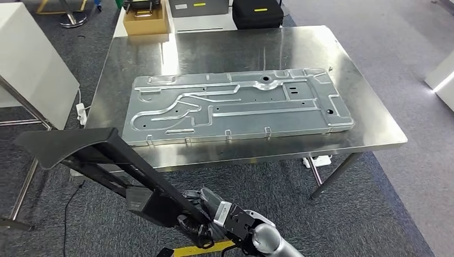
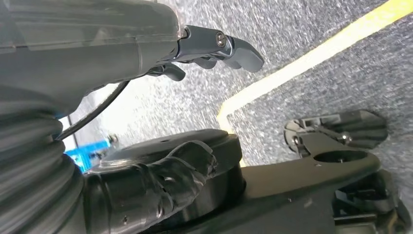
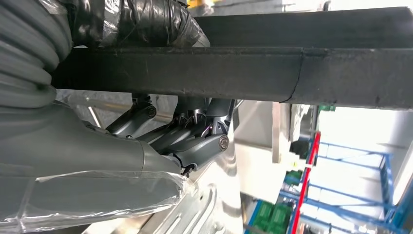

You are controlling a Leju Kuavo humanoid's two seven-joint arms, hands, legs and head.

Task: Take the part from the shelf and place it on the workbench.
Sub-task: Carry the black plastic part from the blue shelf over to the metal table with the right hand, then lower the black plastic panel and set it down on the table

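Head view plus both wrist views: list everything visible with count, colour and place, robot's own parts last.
Black part: one, long black bar with a flat end, held in front of the workbench's near edge.
Workbench: one, steel, centre.
Metal panel: one, silver stamped sheet, flat on the workbench.
Cardboard box: one, brown, beyond the far edge.
Black case: one, yellow label, far side.
White table: one, left.
Power strip: one, white, on the floor at left.
Floor line: yellow, on grey carpet.
Right hand: grips the black part.
Left hand: over the floor, holds nothing, fingers apart.
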